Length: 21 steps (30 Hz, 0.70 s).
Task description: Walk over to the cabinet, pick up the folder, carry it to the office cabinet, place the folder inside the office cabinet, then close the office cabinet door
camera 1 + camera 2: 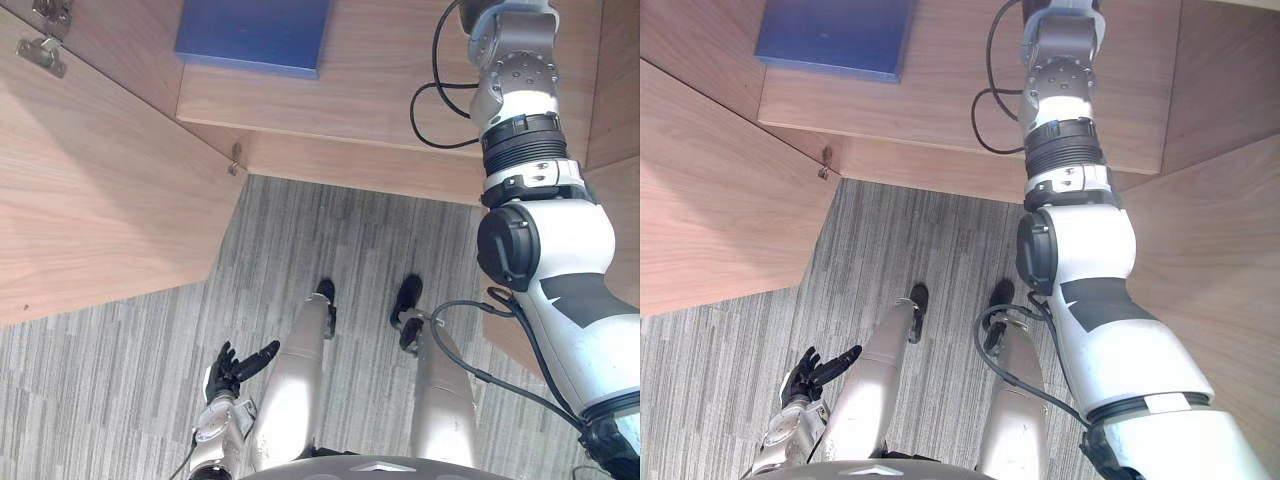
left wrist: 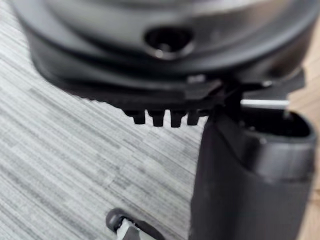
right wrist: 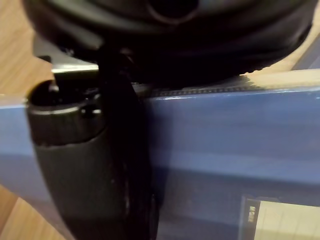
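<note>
The blue folder (image 1: 250, 35) lies flat on the wooden shelf (image 1: 390, 95) of the open cabinet, towards its left side. My right arm reaches up into the cabinet to the right of the folder. In the right wrist view, my right hand (image 3: 85, 165) is close against the blue folder (image 3: 225, 140), with its thumb lying across the folder's blue side; a pale label shows at one corner. My left hand (image 1: 235, 370) hangs low by my side over the carpet, open with nothing in it (image 2: 240, 175).
The cabinet door (image 1: 90, 200) stands open on the left, metal hinges (image 1: 40, 50) on its inner edge. A wooden side panel (image 1: 1220, 250) rises on the right. Grey striped carpet (image 1: 130, 380) covers the floor below.
</note>
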Motion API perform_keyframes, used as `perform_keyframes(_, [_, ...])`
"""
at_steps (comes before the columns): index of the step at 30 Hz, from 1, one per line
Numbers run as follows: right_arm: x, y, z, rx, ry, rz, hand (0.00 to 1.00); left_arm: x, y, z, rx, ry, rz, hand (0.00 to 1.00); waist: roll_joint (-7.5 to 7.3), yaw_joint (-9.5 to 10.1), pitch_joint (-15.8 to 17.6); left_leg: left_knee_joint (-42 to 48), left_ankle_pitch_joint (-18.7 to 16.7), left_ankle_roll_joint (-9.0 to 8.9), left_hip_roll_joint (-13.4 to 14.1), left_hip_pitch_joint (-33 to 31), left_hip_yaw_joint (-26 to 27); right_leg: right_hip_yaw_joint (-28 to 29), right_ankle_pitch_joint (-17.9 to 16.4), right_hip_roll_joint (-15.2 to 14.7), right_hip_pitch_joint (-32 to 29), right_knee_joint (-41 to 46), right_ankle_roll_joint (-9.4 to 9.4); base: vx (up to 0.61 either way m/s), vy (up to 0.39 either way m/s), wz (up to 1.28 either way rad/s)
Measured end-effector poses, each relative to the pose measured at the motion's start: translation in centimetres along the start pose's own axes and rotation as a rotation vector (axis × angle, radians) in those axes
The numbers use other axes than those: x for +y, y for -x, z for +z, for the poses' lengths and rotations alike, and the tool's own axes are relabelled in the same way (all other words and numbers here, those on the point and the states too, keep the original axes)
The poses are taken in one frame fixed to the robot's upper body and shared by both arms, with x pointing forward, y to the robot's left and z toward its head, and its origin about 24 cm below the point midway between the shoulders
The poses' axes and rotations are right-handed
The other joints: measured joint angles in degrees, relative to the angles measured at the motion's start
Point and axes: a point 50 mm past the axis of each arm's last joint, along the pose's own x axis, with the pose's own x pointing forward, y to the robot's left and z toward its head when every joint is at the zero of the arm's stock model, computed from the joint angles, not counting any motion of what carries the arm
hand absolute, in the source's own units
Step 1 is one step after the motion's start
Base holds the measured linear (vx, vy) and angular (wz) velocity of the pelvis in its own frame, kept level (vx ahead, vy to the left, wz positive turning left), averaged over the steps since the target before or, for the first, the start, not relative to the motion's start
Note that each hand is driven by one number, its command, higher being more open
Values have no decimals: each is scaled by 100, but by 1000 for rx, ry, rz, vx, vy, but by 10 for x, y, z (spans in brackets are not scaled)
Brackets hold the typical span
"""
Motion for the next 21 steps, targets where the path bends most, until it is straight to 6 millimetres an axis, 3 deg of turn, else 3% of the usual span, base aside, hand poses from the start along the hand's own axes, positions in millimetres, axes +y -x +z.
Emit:
perform_keyframes(5, [1,0,2,-18,-9,-9,0,-3,0,2,-3,36,-4,100,156,64,-26,-97,56,-45,2,13,-33,-50,-15,-3,-2,-12,-55,-6,-35,5])
perform_keyframes(21, [9,-3,34,-120,-16,10,0,-7,-1,4,-10,48,-12,100,204,151,-19,-231,197,-144,-26,-268,-180,-209,-46,-43,-278,24,-141,4,-18,4])
